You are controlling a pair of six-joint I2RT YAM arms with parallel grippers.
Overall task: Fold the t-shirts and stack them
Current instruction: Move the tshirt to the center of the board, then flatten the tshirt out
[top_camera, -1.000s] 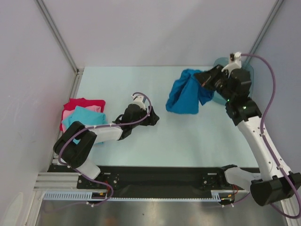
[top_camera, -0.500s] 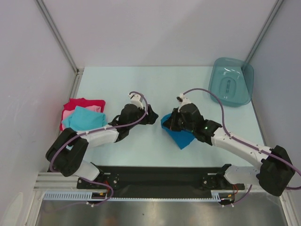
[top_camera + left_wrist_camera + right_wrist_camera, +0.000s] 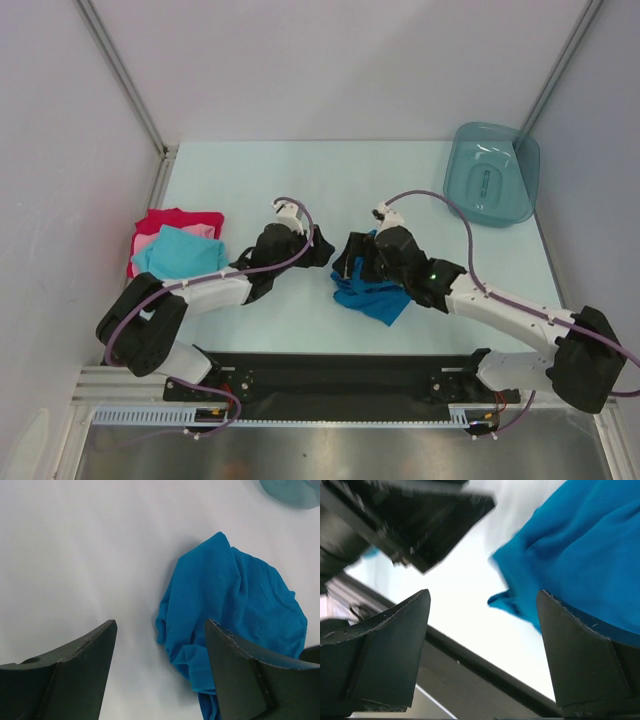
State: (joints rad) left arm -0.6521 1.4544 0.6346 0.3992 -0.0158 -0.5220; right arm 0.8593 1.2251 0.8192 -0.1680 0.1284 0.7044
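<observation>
A medium blue t-shirt lies crumpled near the table's middle front, and also fills the right of the left wrist view. My right gripper stands open just over its left edge; the right wrist view shows the cloth beside the right finger, with nothing between the jaws. My left gripper is open and empty a little to the left, facing the shirt. At the far left a light turquoise t-shirt tops a pink one and a red one.
A teal translucent tray stands at the back right, its edge showing in the left wrist view. Grey walls close in both sides and the back. The black base rail runs along the near edge.
My right arm swung the blue t-shirt from beside the tray to the table's middle front, then opened and let it drop. The left arm has barely moved.
</observation>
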